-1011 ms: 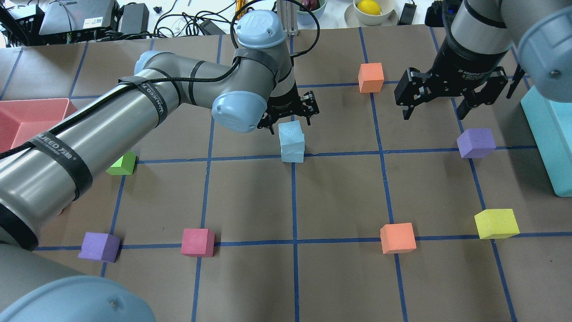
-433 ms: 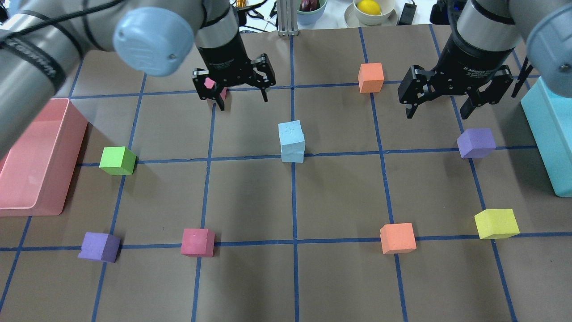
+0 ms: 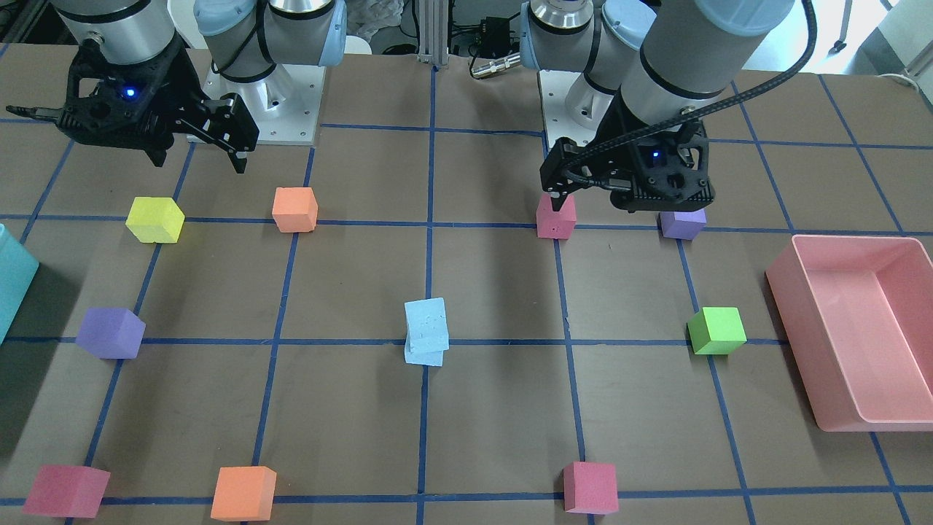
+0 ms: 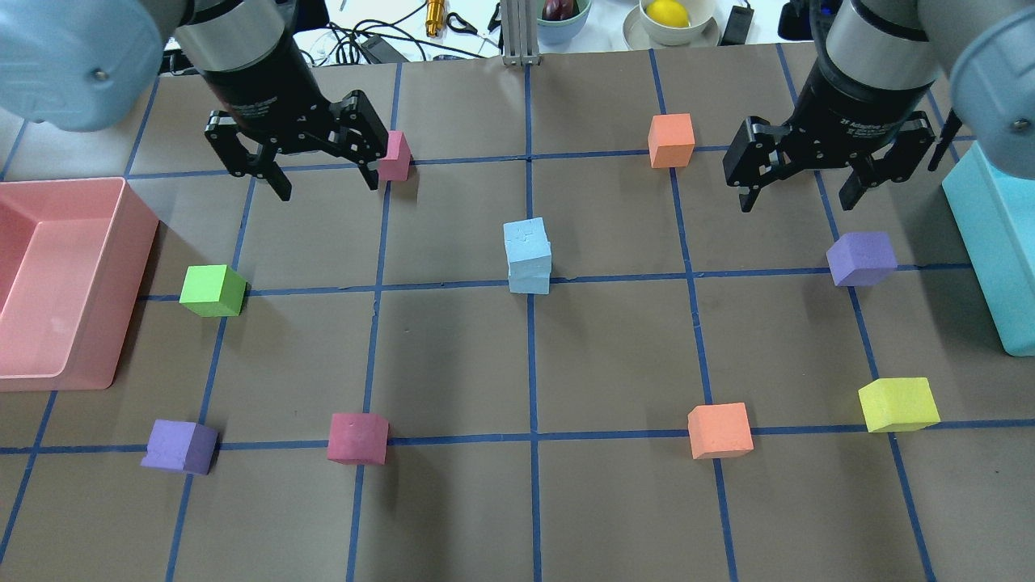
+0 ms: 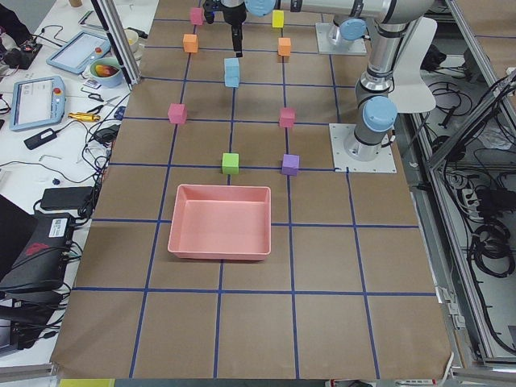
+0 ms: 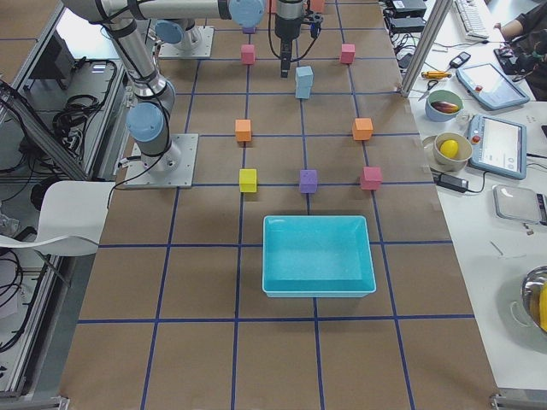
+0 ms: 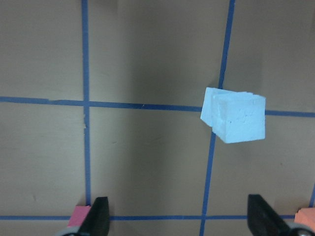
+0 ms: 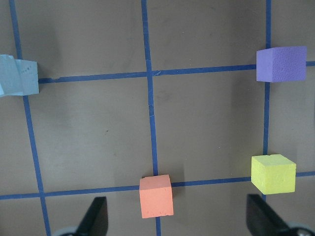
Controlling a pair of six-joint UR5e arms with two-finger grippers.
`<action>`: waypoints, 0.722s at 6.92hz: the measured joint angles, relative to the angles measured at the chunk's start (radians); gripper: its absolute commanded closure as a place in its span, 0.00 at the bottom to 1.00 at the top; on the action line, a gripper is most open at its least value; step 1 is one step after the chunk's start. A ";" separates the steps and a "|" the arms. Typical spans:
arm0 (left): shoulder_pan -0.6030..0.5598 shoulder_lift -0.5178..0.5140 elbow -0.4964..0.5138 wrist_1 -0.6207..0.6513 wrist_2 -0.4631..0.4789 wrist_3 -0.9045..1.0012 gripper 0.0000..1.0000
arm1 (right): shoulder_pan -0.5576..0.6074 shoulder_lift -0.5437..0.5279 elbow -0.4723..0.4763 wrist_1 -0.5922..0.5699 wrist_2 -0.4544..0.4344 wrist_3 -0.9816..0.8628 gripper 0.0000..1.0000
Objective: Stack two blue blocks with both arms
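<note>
Two pale blue blocks stand stacked at the table's middle: the upper one (image 4: 526,241) sits slightly askew on the lower one (image 4: 530,282). The stack also shows in the front view (image 3: 426,329), the left wrist view (image 7: 238,118), and at the left edge of the right wrist view (image 8: 17,75). My left gripper (image 4: 327,179) is open and empty, raised well to the left of the stack, next to a pink cube (image 4: 395,155). My right gripper (image 4: 800,193) is open and empty, raised at the far right.
Around the stack lie a green cube (image 4: 212,290), purple cubes (image 4: 862,258) (image 4: 179,445), orange cubes (image 4: 671,140) (image 4: 720,430), a yellow cube (image 4: 898,403) and pink cubes (image 4: 357,437). A pink bin (image 4: 61,283) stands at the left edge, a teal bin (image 4: 994,242) at the right.
My left arm has risen off the stack and swung back to the left, gripper open. The stacked blue blocks stay put. My right gripper has barely moved.
</note>
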 measured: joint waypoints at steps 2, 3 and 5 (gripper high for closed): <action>0.022 0.062 -0.086 0.104 0.091 0.007 0.00 | -0.001 0.000 0.000 -0.001 -0.001 -0.001 0.00; 0.029 0.075 -0.099 0.116 0.111 0.007 0.00 | -0.001 0.000 0.000 -0.002 0.002 0.000 0.00; 0.034 0.076 -0.094 0.101 0.104 0.003 0.00 | -0.001 0.000 0.000 -0.002 0.006 0.000 0.00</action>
